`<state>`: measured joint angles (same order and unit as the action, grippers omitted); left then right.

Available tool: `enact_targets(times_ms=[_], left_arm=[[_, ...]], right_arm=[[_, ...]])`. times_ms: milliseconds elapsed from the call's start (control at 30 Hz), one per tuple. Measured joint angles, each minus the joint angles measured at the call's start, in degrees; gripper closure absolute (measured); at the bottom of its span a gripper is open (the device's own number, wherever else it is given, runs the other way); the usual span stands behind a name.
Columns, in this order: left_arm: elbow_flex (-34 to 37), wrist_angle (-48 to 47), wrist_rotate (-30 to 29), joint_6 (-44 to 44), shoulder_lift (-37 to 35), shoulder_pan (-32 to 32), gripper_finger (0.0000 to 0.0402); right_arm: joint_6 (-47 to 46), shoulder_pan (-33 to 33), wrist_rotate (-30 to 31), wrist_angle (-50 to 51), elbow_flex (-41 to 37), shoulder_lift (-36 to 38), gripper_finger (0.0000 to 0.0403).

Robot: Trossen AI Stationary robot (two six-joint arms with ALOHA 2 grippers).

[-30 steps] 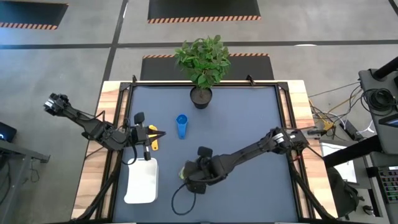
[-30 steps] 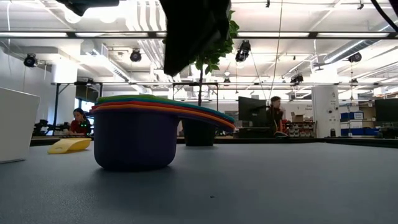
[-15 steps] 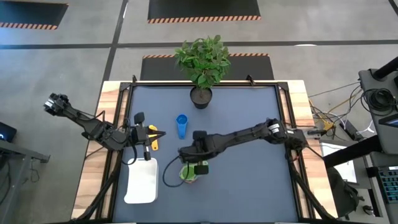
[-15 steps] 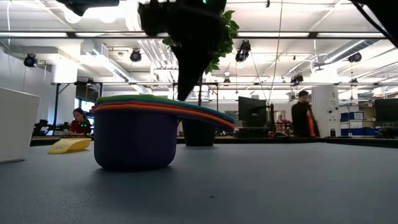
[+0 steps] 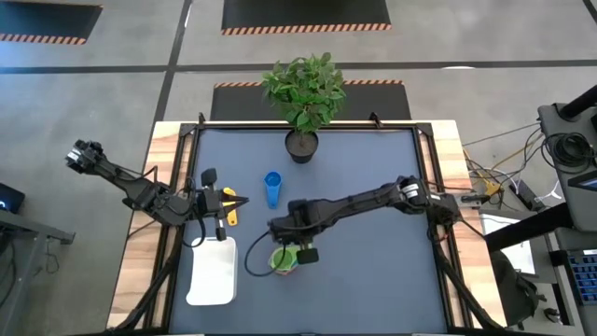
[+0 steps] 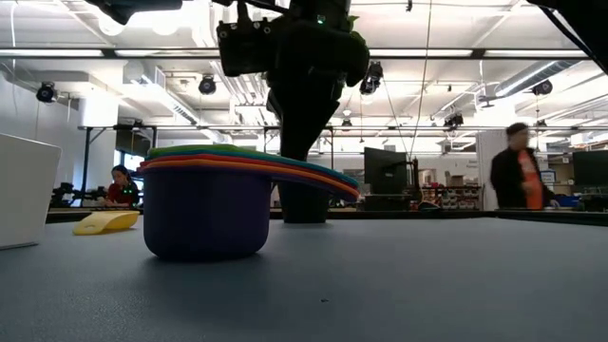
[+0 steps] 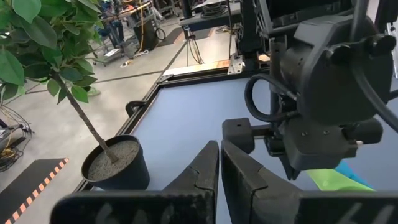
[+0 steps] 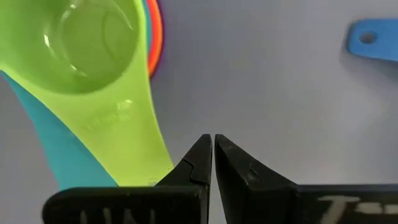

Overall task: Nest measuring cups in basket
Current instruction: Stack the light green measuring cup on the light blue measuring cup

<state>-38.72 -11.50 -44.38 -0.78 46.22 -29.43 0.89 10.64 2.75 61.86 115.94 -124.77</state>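
Observation:
A stack of nested measuring cups (image 6: 204, 211), purple at the bottom and green (image 8: 93, 43) on top, stands on the dark mat (image 5: 373, 271). My right gripper (image 8: 212, 144) is shut and points steeply down beside the stack's handles (image 6: 318, 176). A blue cup (image 5: 272, 189) and a yellow cup (image 5: 230, 211) lie apart on the mat. The white basket (image 5: 213, 273) sits at the near left. My left gripper (image 7: 219, 163) hovers shut and holds nothing, near the yellow cup. My right gripper comes from above with shut fingertips (image 8: 202, 152) right beside the green cup's handle (image 8: 137, 134), near its free end. I cannot tell whether they touch it. The stack stands upright on the mat.
A potted plant (image 5: 301, 145) stands at the far middle of the mat. A black cable (image 5: 252, 266) loops down beside the stack. Raised frame rails (image 5: 424, 187) border the mat. People (image 6: 518, 180) move in the room beyond.
My right gripper has swung from over the stack a little toward the table's far edge, come lower and rolled about its own line. The stack's green top now shows from above. The cups have stayed put.

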Motion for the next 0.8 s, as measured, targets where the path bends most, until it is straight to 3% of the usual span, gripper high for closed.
enact_targets(times_ms=[800], left_arm=[[0.00, -0.02, 0.00, 0.00, 0.00, 0.00, 0.0402]], right_arm=[[-3.00, 3.27, -2.95, -0.19, -0.13, 0.13, 0.0394]])
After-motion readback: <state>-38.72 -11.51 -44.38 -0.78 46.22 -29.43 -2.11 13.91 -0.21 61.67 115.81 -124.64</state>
